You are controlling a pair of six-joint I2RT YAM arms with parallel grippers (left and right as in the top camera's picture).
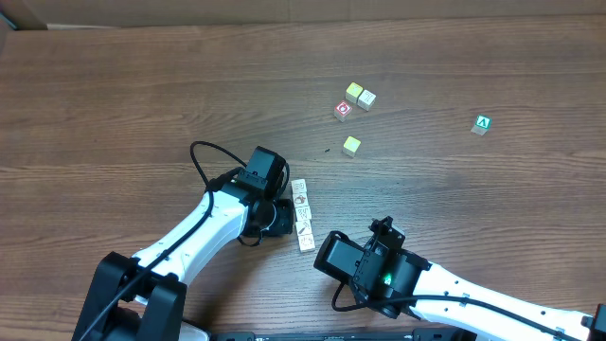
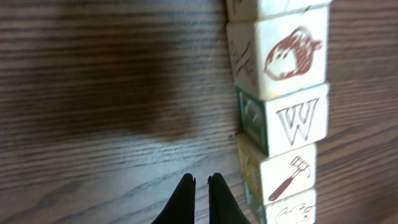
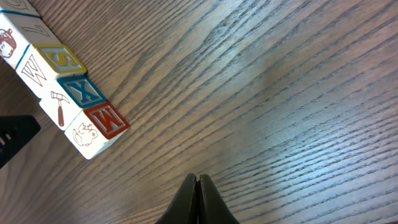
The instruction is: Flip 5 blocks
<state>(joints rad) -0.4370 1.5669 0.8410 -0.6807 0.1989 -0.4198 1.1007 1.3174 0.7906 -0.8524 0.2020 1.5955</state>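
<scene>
Five blocks [image 1: 302, 216] lie touching in a straight row on the wooden table [image 1: 114, 95], near the middle, between the two arms; farther off to the right sit two yellow-topped cubes [image 1: 354, 92], a white-topped one, a red-faced cube [image 1: 343, 110] and a green "A" cube [image 1: 483, 123], well apart from the row. Left wrist view: the left gripper [image 2: 201, 182] has its fingers all but pressed together, pinching nothing, over bare wood just left of the row; block faces show an acorn, a W, a hammer. Right wrist view: the right gripper [image 3: 198, 182] is pressed together, empty; the row lies at far left.
</scene>
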